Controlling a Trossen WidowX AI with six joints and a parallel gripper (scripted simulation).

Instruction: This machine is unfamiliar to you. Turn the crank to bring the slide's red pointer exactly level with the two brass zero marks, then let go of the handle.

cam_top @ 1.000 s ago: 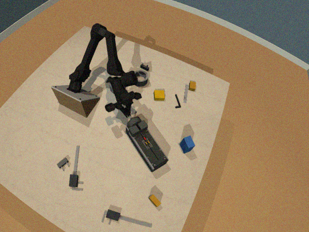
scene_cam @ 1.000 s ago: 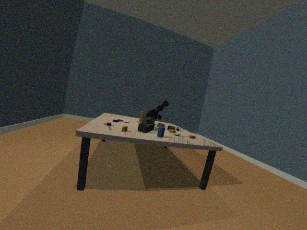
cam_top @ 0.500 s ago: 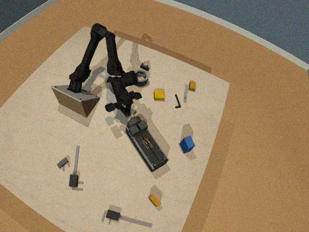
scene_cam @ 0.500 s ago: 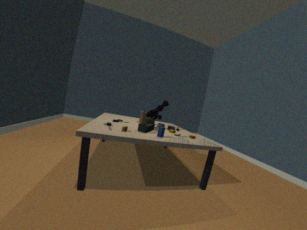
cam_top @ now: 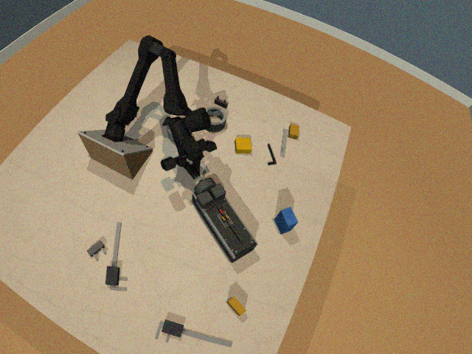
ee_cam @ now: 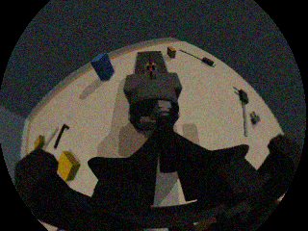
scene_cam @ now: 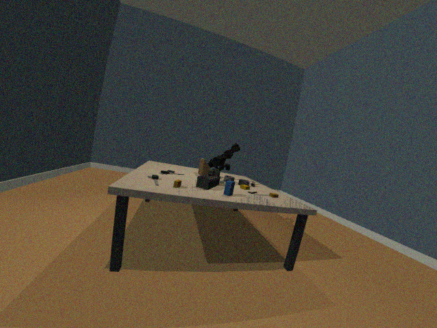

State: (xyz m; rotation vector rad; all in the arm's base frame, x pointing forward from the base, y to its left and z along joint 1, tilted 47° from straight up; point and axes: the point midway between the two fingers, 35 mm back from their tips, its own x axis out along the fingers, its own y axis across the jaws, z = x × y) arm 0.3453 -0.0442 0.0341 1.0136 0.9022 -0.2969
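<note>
The machine (cam_top: 233, 233) (scene_cam: 203, 182) (ee_cam: 141, 61) is a long dark box with a slotted top and a bulky grey housing at its arm-side end. The slide's red pointer (cam_top: 221, 211) (ee_cam: 151, 70) stands a little to the housing side of the two brass zero marks (cam_top: 225, 217), not level with them. The crank (ee_cam: 142, 118) is at the housing's end face, dark and partly covered by the fingers. My gripper (cam_top: 198, 175) (ee_cam: 162, 133) is nearly closed at the crank, shut on its handle. The handle itself is mostly hidden between the fingertips.
A blue block (cam_top: 285, 220) (scene_cam: 229, 187) (ee_cam: 103, 66) stands beside the machine. A yellow block (cam_top: 243, 144) (ee_cam: 67, 166), a black hex key (cam_top: 271, 154) (ee_cam: 61, 136) and a grey ring (cam_top: 217, 119) lie nearby. Two caliper-like tools (cam_top: 112, 276) (cam_top: 172, 327) lie on the machine's other side.
</note>
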